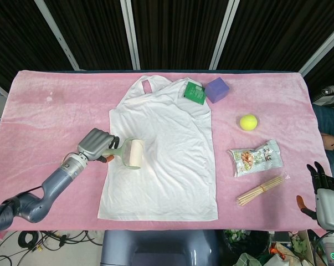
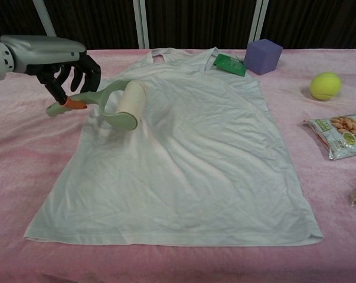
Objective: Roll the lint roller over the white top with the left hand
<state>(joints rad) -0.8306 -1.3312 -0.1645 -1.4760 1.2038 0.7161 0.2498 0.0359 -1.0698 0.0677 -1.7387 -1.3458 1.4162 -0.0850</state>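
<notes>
your left hand (image 1: 96, 145) grips the pale green handle of the lint roller (image 1: 130, 153), its dark fingers (image 2: 77, 75) curled around the handle at the left of the chest view. the roller's cream drum is held just above the white top (image 1: 167, 160), near the garment's left edge, about halfway down its length in the head view. in the chest view the handle runs left and slightly down from the drum toward your hand, and the end of the handle pokes out past the fingers.

the white top lies flat on the pink cloth (image 1: 50, 122) in the middle of the frame, its straps toward the top edge. just beside its upper right shoulder sit a green packet (image 1: 194, 92) and a purple cube (image 1: 216, 90). further right lies a yellow-green ball (image 1: 248, 122), and below it a snack bag (image 1: 255, 158) and a bundle of wooden sticks (image 1: 261, 190).

your right hand (image 1: 323, 191) hangs at the lower right corner of the head view, off the cloth's edge, fingers apart and holding nothing.
</notes>
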